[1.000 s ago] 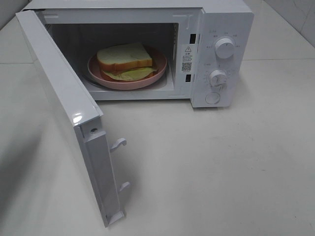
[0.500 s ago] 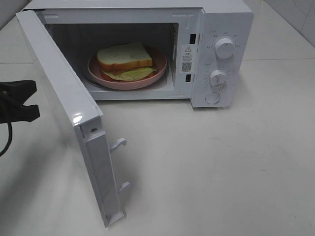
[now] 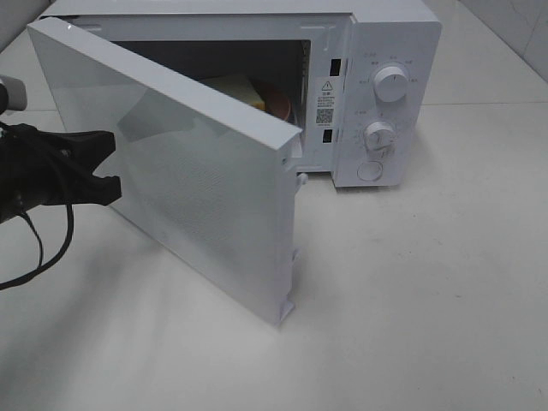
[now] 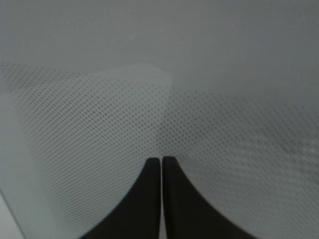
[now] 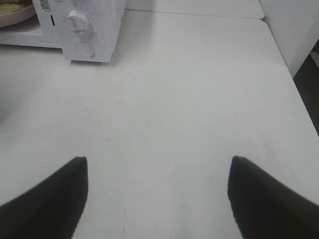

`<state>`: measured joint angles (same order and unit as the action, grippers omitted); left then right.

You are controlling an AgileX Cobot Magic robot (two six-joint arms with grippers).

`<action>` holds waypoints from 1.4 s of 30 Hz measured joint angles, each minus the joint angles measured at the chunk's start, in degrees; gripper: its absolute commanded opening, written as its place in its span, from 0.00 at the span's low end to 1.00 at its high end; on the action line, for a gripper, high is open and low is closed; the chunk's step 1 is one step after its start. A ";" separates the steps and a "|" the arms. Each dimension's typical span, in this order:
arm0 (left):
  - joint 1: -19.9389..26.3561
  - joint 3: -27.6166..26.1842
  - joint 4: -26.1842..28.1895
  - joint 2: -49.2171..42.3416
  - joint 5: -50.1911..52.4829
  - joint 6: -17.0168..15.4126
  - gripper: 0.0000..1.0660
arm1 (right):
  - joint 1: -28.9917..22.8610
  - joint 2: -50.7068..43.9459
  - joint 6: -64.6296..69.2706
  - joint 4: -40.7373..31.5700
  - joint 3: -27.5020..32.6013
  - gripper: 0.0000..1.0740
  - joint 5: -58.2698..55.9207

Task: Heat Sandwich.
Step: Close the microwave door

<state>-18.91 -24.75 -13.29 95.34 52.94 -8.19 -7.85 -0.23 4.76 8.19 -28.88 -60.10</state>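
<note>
step: microwave (image 3: 385, 51) door (image 3: 197, 171), half open, is to be pushed shut | left gripper (image 4: 161, 161): pressed together, tips against the door's outside | right gripper (image 5: 158, 159): spread wide, nothing held | sandwich (image 3: 238, 86): inside, behind the door from the left gripper | tip: a slow, straight push should be given

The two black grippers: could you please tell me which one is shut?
The left gripper, fingers pressed together at the dotted window of the white microwave door; the right gripper stands wide open over the white table.

Glossy white microwave door (image 3: 197, 171), dotted mesh window.
</note>
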 measured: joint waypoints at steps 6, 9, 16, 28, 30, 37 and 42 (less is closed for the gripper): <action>-4.18 -2.23 4.98 1.26 -0.34 1.20 0.00 | 0.00 0.00 0.00 0.00 0.00 0.71 0.00; -7.33 -4.30 7.96 2.69 -0.40 1.38 0.00 | 0.00 0.00 0.00 0.00 0.00 0.71 0.00; -10.66 -8.19 9.22 5.04 -1.32 1.49 0.00 | 0.00 0.00 0.00 0.00 0.00 0.71 0.00; -15.47 -19.31 10.26 10.14 -6.76 1.49 0.00 | 0.00 0.00 0.00 0.00 0.00 0.71 0.00; -15.64 -20.23 10.26 10.60 -7.22 1.49 0.00 | 0.00 0.00 0.00 0.00 0.00 0.71 0.00; -15.87 -26.13 10.31 14.09 -8.59 1.26 0.00 | 0.00 0.00 0.00 0.00 0.00 0.71 0.00; -16.50 -29.34 10.43 15.47 -10.83 1.26 0.00 | 0.00 0.00 0.00 0.00 0.00 0.71 0.00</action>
<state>-35.41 -54.09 -2.86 110.81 42.11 -6.93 -7.85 -0.23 4.76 8.19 -28.88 -60.10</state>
